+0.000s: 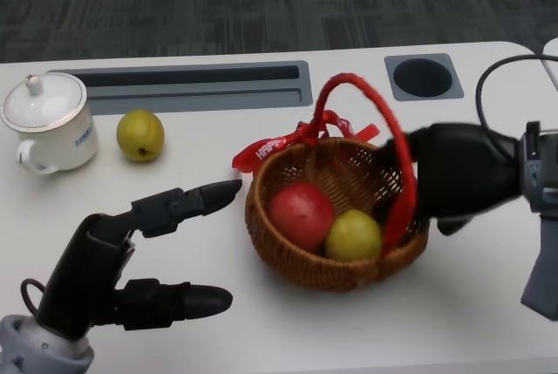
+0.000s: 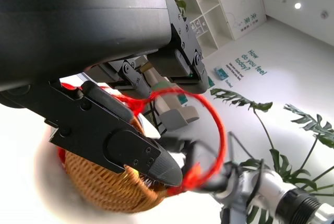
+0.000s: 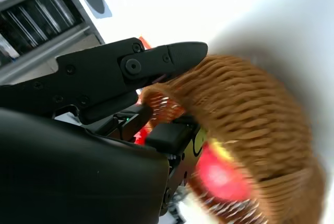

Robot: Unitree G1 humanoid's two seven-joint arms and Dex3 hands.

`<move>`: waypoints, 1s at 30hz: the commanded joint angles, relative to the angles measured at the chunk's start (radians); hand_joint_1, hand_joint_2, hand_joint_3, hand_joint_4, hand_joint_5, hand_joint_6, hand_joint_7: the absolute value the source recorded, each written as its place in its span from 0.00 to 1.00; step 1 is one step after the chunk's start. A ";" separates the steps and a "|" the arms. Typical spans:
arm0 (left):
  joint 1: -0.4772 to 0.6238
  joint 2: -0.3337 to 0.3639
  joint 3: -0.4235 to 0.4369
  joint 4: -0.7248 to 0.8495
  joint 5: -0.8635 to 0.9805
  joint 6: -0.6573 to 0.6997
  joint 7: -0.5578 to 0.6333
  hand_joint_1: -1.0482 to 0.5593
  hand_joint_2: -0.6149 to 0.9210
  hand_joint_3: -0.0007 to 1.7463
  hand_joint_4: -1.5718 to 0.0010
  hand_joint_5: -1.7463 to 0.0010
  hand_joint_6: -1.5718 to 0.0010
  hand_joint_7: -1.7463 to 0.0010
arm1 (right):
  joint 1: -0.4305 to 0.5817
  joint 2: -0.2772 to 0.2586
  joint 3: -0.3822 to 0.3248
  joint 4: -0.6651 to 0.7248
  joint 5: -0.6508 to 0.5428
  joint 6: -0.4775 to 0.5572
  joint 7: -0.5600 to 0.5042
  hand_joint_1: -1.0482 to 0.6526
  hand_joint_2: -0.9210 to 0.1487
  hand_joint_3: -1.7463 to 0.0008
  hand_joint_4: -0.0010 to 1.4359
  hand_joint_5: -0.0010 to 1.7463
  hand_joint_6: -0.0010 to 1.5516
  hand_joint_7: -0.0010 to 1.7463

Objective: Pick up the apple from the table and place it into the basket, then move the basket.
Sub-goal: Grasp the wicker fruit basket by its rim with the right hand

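While the right robot hand (image 1: 436, 178) is open around the basket (image 1: 349, 256) rim, left robot hand (image 1: 131, 256) hovers beside it, fingers spread, holding nothing.

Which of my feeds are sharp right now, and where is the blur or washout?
Head view: evenly lit, sharp on the basket and the red apple. Left wrist view: table blown out white, basket weave soft. Right wrist view: basket rim smeared with blur, apple only a red glow, background overexposed.

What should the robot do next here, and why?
Probably draw the basket across the table with the right hand, which is still open at the rim by the red handle. The red apple already lies inside beside a green fruit, and the left hand is open, apart from the basket.
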 commanded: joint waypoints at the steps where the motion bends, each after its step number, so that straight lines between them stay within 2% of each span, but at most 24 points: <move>1: -0.001 0.002 0.015 -0.002 0.002 -0.006 0.024 0.28 0.89 0.00 0.51 0.98 0.55 0.99 | 0.065 0.027 0.049 -0.003 -0.038 0.027 0.053 0.25 0.01 0.92 0.49 0.00 0.37 0.00; 6: -0.014 -0.006 0.016 0.014 -0.005 -0.013 0.031 0.29 0.88 0.00 0.49 0.98 0.54 0.99 | 0.085 0.034 0.062 0.015 -0.032 0.031 0.107 0.31 0.11 1.00 0.48 0.00 0.37 0.00; 11: -0.014 -0.013 0.020 0.015 0.000 -0.027 0.044 0.30 0.88 0.00 0.48 0.97 0.53 0.99 | 0.100 0.052 0.068 0.031 -0.020 0.024 0.103 0.37 0.10 1.00 0.51 0.01 0.40 0.01; 14: -0.005 -0.013 0.023 0.009 -0.003 -0.033 0.049 0.31 0.88 0.00 0.47 0.98 0.53 0.99 | 0.090 0.064 0.040 0.039 0.024 -0.027 0.126 0.39 0.09 1.00 0.55 0.02 0.44 0.02; 18: 0.004 -0.016 0.029 0.002 0.002 -0.035 0.059 0.30 0.88 0.00 0.46 0.98 0.52 0.99 | 0.061 0.070 -0.041 0.052 0.125 -0.107 0.222 0.44 0.07 0.99 0.66 0.06 0.55 0.06; 23: 0.002 -0.021 0.035 0.014 0.006 -0.052 0.062 0.30 0.88 0.00 0.46 0.98 0.52 0.99 | 0.043 0.069 -0.201 0.081 0.300 -0.173 0.477 0.50 0.07 1.00 0.65 0.04 0.54 0.03; 27: 0.006 -0.029 0.038 0.013 0.002 -0.057 0.064 0.31 0.88 0.00 0.46 0.98 0.51 0.99 | 0.050 0.064 -0.344 0.090 0.442 -0.163 0.651 0.52 0.10 1.00 0.65 0.03 0.55 0.02; 30: 0.011 -0.032 0.041 0.013 0.004 -0.065 0.066 0.32 0.88 0.00 0.46 0.98 0.51 0.99 | 0.055 0.062 -0.411 0.088 0.494 -0.110 0.718 0.53 0.10 1.00 0.65 0.03 0.56 0.02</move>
